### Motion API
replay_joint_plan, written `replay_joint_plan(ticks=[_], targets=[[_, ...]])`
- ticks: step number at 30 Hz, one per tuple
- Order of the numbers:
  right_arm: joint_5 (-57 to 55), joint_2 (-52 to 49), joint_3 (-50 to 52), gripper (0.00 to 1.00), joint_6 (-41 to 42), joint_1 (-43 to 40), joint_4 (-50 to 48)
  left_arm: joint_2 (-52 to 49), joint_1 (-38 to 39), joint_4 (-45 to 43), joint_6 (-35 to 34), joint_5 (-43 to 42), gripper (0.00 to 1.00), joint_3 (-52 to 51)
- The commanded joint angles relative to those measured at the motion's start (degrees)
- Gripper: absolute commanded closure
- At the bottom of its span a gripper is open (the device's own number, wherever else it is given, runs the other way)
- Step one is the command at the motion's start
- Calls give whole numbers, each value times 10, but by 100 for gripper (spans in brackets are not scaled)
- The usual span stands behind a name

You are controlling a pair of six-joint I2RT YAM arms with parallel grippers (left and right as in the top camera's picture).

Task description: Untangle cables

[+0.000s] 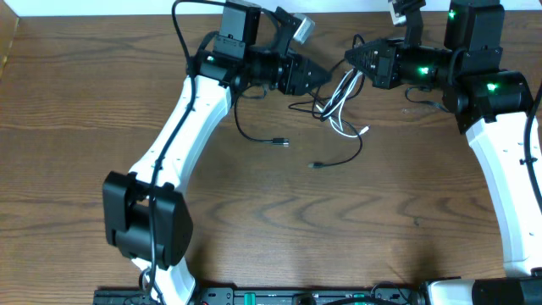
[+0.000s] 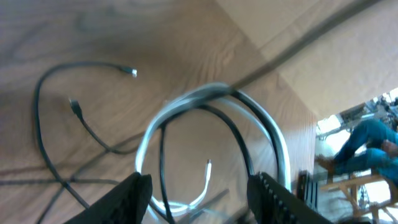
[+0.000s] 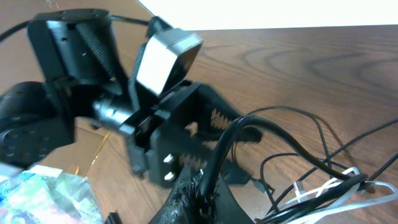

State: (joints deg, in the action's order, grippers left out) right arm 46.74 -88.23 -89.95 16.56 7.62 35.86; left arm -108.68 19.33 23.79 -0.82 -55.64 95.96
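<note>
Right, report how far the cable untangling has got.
Done: one black plug end and another lie stretched out on the table, clear of the knot. In hand: the right gripper is shut on a black cable; the left gripper is open over the loops. Left: the white cable and black loops lie crossed in one bundle.

- Overhead: bright, even light from above. The wooden table [image 1: 271, 220] is sharp throughout, and soft short shadows sit close under the arms. Small green lights [image 1: 491, 85] glow at 1 o'clock.
- Left wrist: the whole frame is smeared and the cables [image 2: 211, 106] are soft-edged. A washed-out bright patch sits at 3 o'clock.
- Right wrist: a strip at 12 o'clock is blown out white. The pale camera housing [image 3: 165, 56] catches glare, and the nearest cables at 6 o'clock are out of focus.
</note>
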Motion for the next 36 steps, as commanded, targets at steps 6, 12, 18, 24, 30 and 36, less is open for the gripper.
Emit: replay_joint_plan(ticks=[6,12,18,24,30,36], targets=[[14,1,-2,99,5,-2,4,-22,19,-85,-112,-90,45,2],[14,1,-2,99,5,-2,4,-22,28,-111,-145,-112,45,2],[12,1,-2,99,1,-2,3,-28,51,-64,-145,-60,46,-5],[12,1,-2,99,1,-2,4,-28,74,-59,-145,-39,46,-18],[12,1,-2,99,1,-2,9,-29,88,-27,-145,44,69,-18],[12,1,-2,99,13,-28,12,-29,66,17,-145,118,92,-18]])
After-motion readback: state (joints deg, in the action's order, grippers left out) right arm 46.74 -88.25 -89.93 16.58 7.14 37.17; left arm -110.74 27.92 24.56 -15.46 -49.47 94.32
